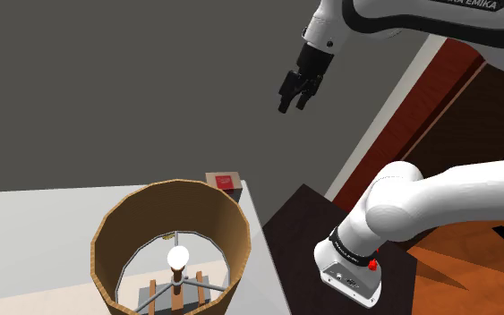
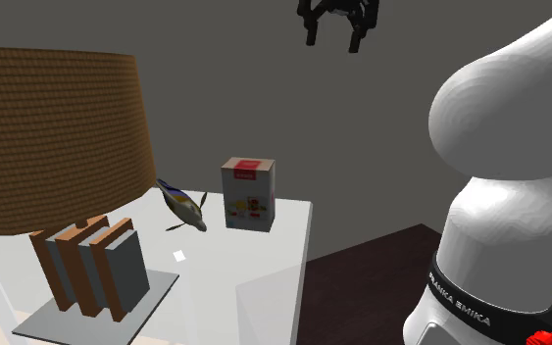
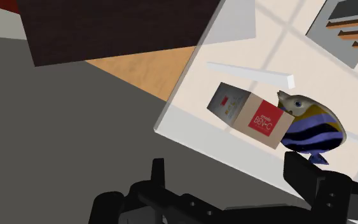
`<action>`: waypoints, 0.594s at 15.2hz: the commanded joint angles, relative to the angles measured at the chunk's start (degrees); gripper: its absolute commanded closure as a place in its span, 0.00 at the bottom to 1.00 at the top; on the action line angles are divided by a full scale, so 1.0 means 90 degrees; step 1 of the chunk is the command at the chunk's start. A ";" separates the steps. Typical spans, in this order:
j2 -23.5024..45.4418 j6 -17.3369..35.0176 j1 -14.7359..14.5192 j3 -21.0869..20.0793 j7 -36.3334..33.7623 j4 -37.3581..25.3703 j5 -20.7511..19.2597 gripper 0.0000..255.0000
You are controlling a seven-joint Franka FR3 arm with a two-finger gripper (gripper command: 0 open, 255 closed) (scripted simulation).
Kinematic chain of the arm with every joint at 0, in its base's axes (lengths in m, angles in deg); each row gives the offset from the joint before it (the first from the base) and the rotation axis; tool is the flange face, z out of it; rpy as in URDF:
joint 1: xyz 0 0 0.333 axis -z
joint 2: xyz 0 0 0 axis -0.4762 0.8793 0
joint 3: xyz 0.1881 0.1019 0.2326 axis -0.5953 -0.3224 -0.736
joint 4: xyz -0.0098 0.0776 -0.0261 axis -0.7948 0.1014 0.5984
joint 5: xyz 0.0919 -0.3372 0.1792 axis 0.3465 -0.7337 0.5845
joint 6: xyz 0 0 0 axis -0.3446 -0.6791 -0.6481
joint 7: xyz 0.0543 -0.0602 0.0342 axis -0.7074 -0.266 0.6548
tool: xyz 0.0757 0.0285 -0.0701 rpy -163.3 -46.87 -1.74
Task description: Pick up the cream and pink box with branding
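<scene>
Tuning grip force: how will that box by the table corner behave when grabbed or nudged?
The box stands upright, taller than deep, so a high push would probably tip it. Flat printed faces suggest a carton: likely light, may dent if squeezed hard. The fish sits close, so a sliding box might bump it.

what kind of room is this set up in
Likely a living room or bedroom corner in a house: a white side table carries a lamp with a brown woven shade, a striped fish ornament and a small branded box, beside a plain grey wall and orange floor.
</scene>
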 commanded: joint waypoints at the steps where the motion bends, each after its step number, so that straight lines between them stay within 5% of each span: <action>1: 0.0000 0.0000 0.0000 0.0000 0.0000 0.0000 0.0000 0.00; 9: 0.1189 0.1150 -0.0699 -0.0497 0.0970 0.0495 -0.0290 0.00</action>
